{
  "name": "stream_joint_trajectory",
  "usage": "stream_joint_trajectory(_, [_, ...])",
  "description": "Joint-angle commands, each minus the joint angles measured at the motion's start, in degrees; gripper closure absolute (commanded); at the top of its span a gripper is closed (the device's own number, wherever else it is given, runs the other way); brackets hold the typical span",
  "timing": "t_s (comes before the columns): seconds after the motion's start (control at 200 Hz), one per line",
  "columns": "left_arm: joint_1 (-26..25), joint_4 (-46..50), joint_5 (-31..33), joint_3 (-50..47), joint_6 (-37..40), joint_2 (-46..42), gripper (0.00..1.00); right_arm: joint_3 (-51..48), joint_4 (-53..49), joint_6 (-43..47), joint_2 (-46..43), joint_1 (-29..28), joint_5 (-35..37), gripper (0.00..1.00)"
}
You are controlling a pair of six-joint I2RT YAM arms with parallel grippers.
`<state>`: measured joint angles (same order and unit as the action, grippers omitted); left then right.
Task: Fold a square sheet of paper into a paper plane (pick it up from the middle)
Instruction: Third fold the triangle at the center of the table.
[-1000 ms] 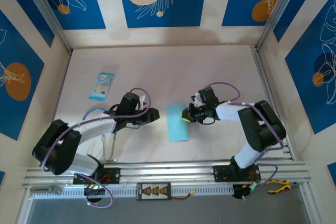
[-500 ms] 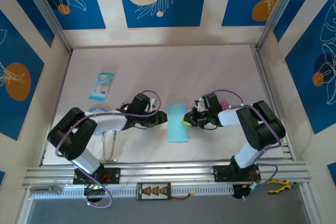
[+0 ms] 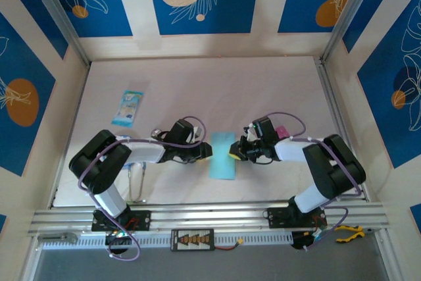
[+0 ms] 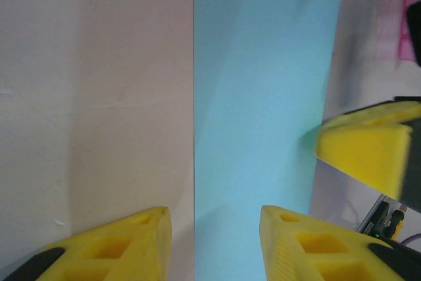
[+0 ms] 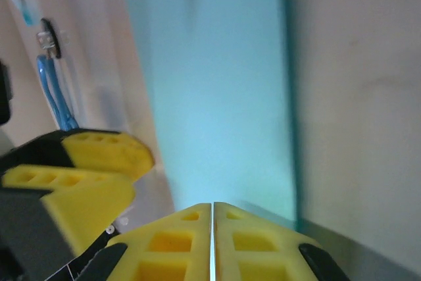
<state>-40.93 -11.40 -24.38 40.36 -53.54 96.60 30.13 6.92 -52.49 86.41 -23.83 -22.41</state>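
Observation:
The light-blue sheet of paper (image 3: 222, 154) lies mid-table as a narrow rectangle, looking folded in half. My right gripper (image 3: 234, 151) sits at its right long edge. In the right wrist view the paper (image 5: 217, 83) runs up to my right gripper (image 5: 212, 212), whose pads are pressed together with a thin pale edge between them. My left gripper (image 3: 205, 152) is low at the paper's left edge. In the left wrist view my left gripper (image 4: 214, 228) is open and straddles the left edge of the paper (image 4: 263, 97). One finger is over the table, the other over the paper.
A blue-and-white printed packet (image 3: 127, 107) lies at the back left. A small pink item (image 3: 281, 130) sits just behind the right arm. A metal bracket (image 3: 136, 182) stands near the left arm's base. An aluminium rail (image 3: 210, 215) runs along the near edge, and walls close in both sides.
My left gripper has slid right, from well left of the paper up to its left edge. My right gripper has shifted only slightly at the right edge.

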Motion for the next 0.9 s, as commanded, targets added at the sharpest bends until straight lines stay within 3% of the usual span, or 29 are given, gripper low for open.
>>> stream_joint_trajectory(0.0, [-0.7, 0.3, 0.5, 1.1, 0.3, 0.6, 0.60, 1.6, -7.5, 3.2, -3.4, -0.4, 2.8, 0.89])
stream_joint_trajectory(0.185, [-0.7, 0.2, -0.9, 1.5, 1.0, 0.9, 0.59, 0.2, -6.7, 2.7, -0.2, -0.6, 2.6, 0.90])
stream_joint_trajectory(0.48, [-1.2, 6.1, -1.0, 4.8, 3.5, 2.3, 0.57, -1.5, -9.9, 2.6, 5.2, -0.5, 8.2, 0.93])
stream_joint_trajectory(0.895, [-2.0, 10.8, 0.5, 7.3, 4.5, 4.2, 0.59, -2.9, -5.1, 1.8, 7.7, 0.0, 5.3, 0.94])
